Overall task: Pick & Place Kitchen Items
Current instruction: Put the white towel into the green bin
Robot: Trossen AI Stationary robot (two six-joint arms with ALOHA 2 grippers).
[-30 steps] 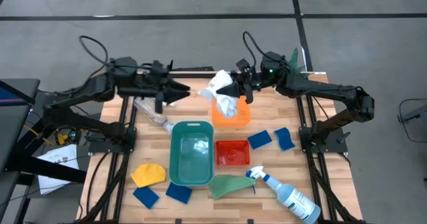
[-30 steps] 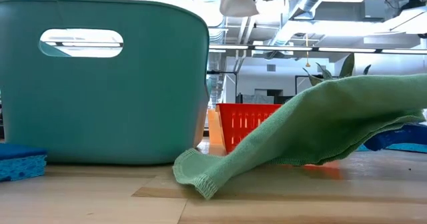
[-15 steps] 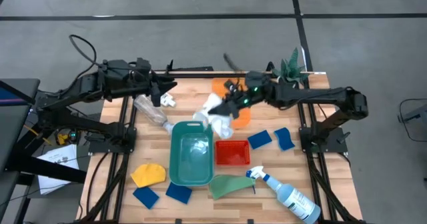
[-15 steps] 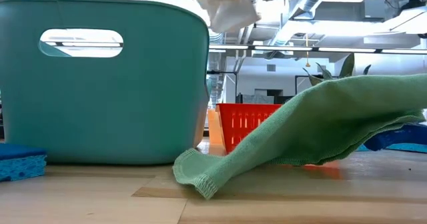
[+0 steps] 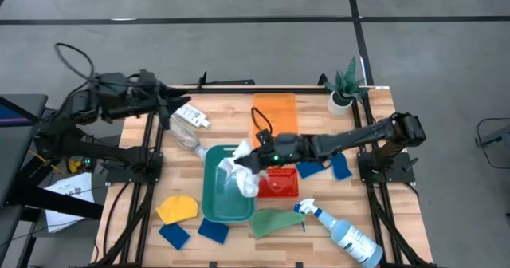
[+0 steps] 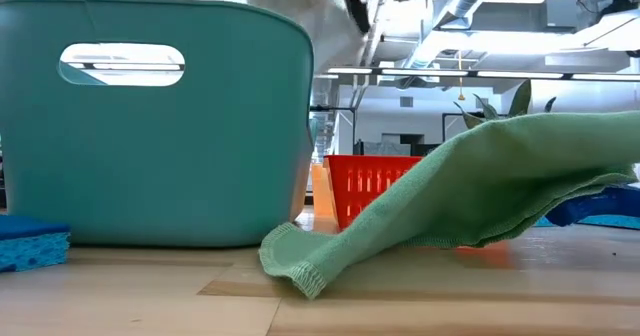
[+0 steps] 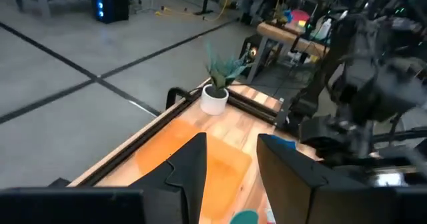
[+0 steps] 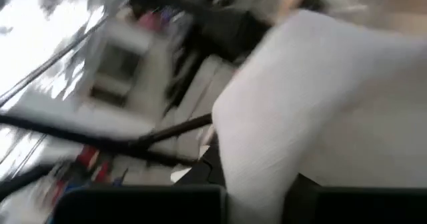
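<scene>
The right wrist view is blurred and filled by the white cloth, so little else reads there. In the low view the teal bin and the draped green cloth hide most of the surface. The right pincer, arm stretched well above the surface, is pressed together, pinching the white cloth over the bin's right rim. The left pincer hangs half spread, holding nothing, at the back left, near the small white bottle.
</scene>
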